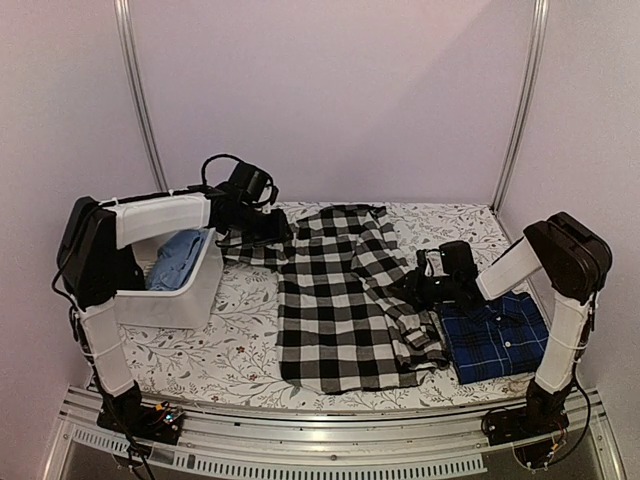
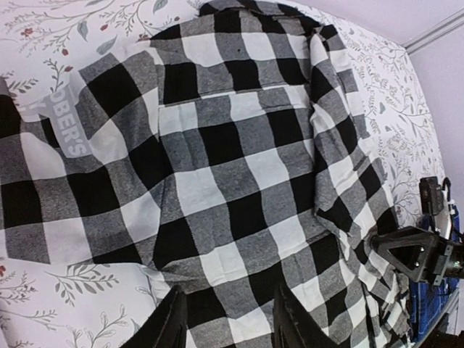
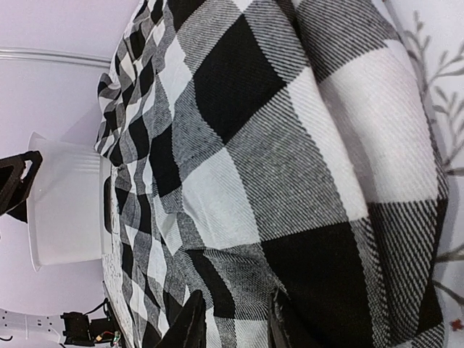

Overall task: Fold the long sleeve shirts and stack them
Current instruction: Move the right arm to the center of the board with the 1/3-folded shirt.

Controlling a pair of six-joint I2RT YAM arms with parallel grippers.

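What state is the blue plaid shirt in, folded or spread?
Folded: the blue plaid shirt lies as a compact rectangle beside the sprawling black-and-white check shirt.

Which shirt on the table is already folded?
The navy shirt at the right: it is a compact folded rectangle, while the check shirt lies spread out in the middle.

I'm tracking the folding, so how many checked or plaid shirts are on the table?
2. The black-and-white check shirt lies spread at the centre; the navy plaid shirt lies folded at its right. Blue cloth in the white bin may be another.
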